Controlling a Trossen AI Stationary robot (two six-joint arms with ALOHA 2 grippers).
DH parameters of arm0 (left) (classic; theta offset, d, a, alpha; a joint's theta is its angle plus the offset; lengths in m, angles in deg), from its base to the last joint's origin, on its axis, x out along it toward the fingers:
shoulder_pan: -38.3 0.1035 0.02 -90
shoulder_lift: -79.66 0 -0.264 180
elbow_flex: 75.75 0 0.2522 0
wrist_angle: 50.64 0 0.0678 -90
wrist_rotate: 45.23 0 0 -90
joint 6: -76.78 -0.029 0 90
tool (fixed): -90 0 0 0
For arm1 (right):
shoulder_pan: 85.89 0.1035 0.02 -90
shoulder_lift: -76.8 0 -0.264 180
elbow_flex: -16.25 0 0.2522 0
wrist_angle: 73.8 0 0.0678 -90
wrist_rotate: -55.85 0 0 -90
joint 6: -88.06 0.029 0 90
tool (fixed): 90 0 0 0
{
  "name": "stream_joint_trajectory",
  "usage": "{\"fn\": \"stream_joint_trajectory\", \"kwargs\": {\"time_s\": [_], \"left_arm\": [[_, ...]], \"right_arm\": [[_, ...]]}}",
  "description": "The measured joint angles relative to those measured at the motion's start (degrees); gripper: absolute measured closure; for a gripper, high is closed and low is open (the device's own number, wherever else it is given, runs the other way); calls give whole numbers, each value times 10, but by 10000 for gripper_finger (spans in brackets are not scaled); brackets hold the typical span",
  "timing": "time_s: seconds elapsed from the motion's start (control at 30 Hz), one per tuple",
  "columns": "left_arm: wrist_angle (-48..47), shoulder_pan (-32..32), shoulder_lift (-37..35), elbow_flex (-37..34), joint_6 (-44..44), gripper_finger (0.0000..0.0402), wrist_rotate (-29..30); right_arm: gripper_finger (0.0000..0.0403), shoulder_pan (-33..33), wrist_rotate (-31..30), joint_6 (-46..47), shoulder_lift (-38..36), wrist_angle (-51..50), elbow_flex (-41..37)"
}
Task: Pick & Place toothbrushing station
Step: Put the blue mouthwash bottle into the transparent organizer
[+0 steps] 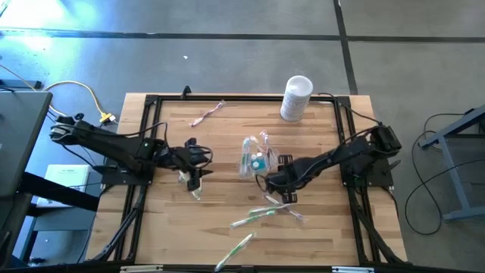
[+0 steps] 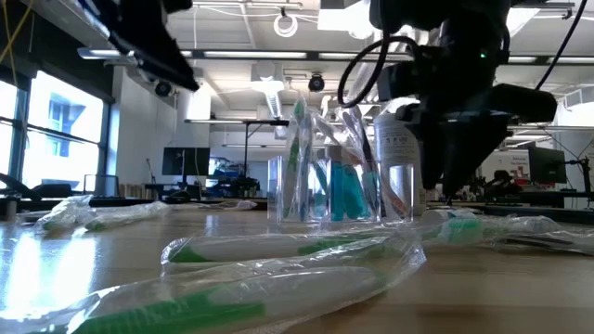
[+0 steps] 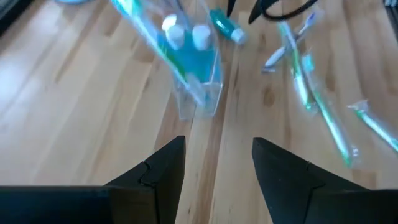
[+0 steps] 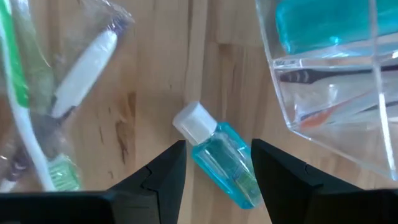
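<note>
Teal tube point(image 4: 227, 163) lies white cap up on the bare wood beside the clear cup point(image 1: 255, 157), right gripper point(image 4: 216, 163) poised over it with fingers apart and empty, so it looks like the pickup: next, drop and close, while the left gripper point(image 3: 214, 168) moves part open nearby.

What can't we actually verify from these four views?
- Count of toothbrushes in the clear cup: too small in the high view, overlapping and blurred in the low view.
- Whether the right gripper touches the teal tube: its fingers flank the tube, whose lower end appears right beside one of them.
- Label of the white canister: too small in the high view, blocked by the cup in the low view.
</note>
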State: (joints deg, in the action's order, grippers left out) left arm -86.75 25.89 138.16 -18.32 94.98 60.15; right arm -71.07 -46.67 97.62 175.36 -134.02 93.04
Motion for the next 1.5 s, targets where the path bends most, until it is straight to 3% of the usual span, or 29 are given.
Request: {"fn": "stream_joint_trajectory", "kwargs": {"time_s": [0.17,0.37,0.93,1.5], "left_arm": [[70,0,-14,-82,16,222,0],[94,0,-14,-119,51,222,-1],[124,0,-14,-123,56,222,-9],[119,0,-14,-123,56,222,-9]], "right_arm": [[229,-6,22,-39,2,12,-4],[229,-4,38,-86,2,46,-5],[229,-10,37,-139,2,154,-96],[229,-16,35,-163,1,163,-116]]}}
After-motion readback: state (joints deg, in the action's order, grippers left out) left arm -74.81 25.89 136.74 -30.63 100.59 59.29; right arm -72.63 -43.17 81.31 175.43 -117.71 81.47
